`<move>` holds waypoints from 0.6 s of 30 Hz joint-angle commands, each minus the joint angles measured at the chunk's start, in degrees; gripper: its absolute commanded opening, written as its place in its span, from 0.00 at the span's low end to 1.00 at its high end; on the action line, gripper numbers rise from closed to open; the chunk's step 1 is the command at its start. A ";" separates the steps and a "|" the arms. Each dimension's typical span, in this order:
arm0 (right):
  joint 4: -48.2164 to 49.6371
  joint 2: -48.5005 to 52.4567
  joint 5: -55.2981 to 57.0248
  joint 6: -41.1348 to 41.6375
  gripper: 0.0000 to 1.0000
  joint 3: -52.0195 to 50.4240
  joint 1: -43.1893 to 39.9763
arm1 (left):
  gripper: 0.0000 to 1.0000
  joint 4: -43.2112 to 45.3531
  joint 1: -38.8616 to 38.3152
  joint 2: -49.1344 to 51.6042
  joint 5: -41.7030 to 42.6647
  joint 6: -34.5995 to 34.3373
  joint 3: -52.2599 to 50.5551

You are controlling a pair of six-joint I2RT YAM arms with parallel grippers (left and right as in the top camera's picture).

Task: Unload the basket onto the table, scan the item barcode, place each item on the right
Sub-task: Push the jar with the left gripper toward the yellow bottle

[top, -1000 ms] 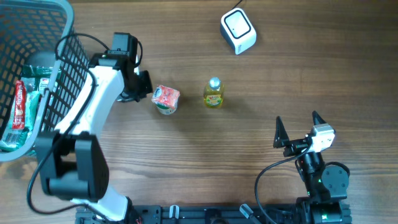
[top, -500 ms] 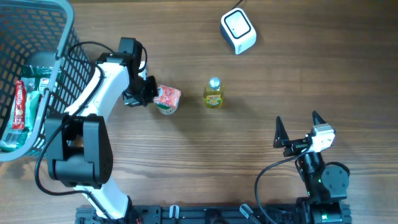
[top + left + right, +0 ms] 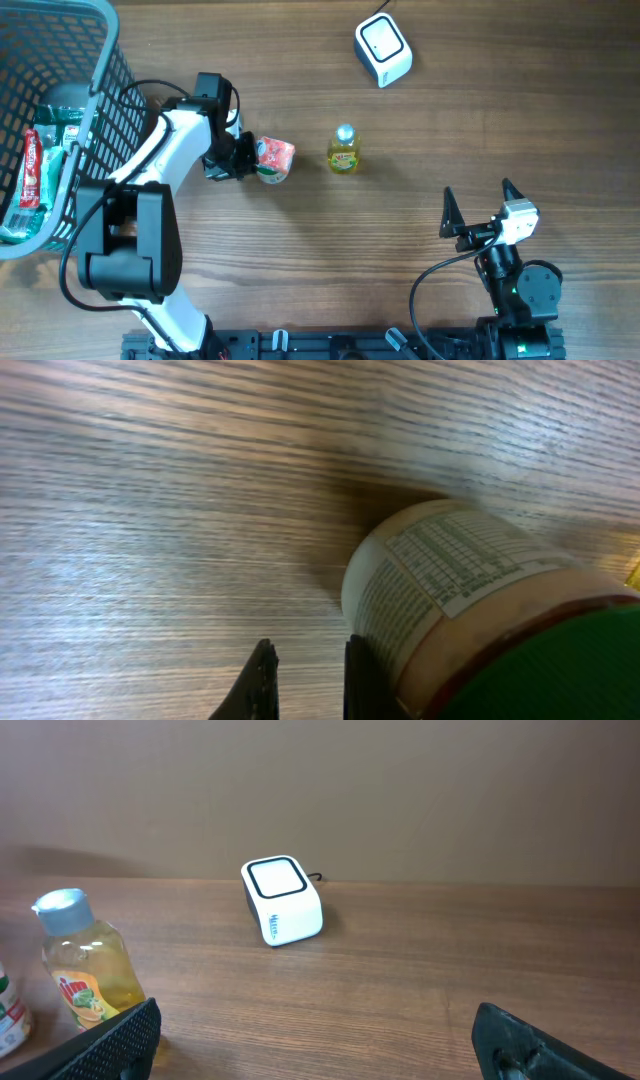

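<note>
The left tool [image 3: 240, 160] has its 2 fingers pressed together and pinches nothing. It sits right beside the small round tub with the red and green label [image 3: 273, 160], and 1 finger looks to touch the tub's side. The tub rests near the middle of the brown wooden table [image 3: 450, 100], and it seems to lean a bit. To do this step well, I think the tool should spread its fingers, put 1 on each side of the tub and squeeze gently, because a round tub can roll away. Then it should lift the tub and turn the stripe code to face the little white box scanner [image 3: 383, 50] at the far edge. I cannot see the stripe code yet. The right tool [image 3: 477, 190] is spread wide and holds nothing. The table is smooth and a little shiny. A yellow bottle with a light blue cap [image 3: 343, 150] stands near the tub, a grey mesh basket [image 3: 112, 30] sits on the left, and the wall behind is plain brown.
</note>
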 commanded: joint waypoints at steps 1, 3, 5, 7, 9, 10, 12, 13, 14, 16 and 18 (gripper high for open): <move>0.22 -0.20 -0.85 -0.66 1.00 -0.07 -0.24 | 0.08 1.03 -2.62 0.66 1.60 0.76 -1.03; 0.22 -0.20 -0.87 -0.66 1.00 -0.07 -0.24 | 0.08 1.60 -3.91 0.66 1.57 0.74 -1.03; 0.22 -0.20 -0.85 -0.66 1.00 -0.07 -0.24 | 0.08 2.34 -5.40 0.66 1.57 0.74 -1.03; 0.22 -0.20 -0.87 -0.68 1.00 -0.07 -0.24 | 0.08 2.75 -6.56 0.66 1.57 0.72 -1.03; 0.22 -0.20 -0.85 -0.66 1.00 -0.07 -0.24 | 0.08 2.73 -7.06 0.66 1.55 0.74 -1.03; 0.22 -0.20 -0.87 -0.66 1.00 -0.07 -0.24 | 0.07 2.62 -7.15 0.66 1.55 0.72 -1.03; 0.22 -0.20 -0.87 -0.68 1.00 -0.07 -0.24 | 0.06 2.01 -7.06 0.66 1.53 0.72 -1.03; 0.22 -0.20 -0.85 -0.66 1.00 -0.07 -0.24 | 0.06 1.55 -6.93 0.66 1.53 0.72 -1.01; 0.22 -0.20 -0.85 -0.68 1.00 -0.07 -0.24 | 0.06 1.07 -6.82 0.63 1.40 0.72 -1.01; 0.22 -0.20 -0.85 -0.68 1.00 -0.07 -0.24 | 0.07 0.07 -6.45 0.50 -0.50 0.70 -1.01; 0.22 -0.20 -0.87 -0.66 1.00 -0.07 -0.24 | 0.07 -0.63 -5.88 -0.07 -1.92 0.74 -1.01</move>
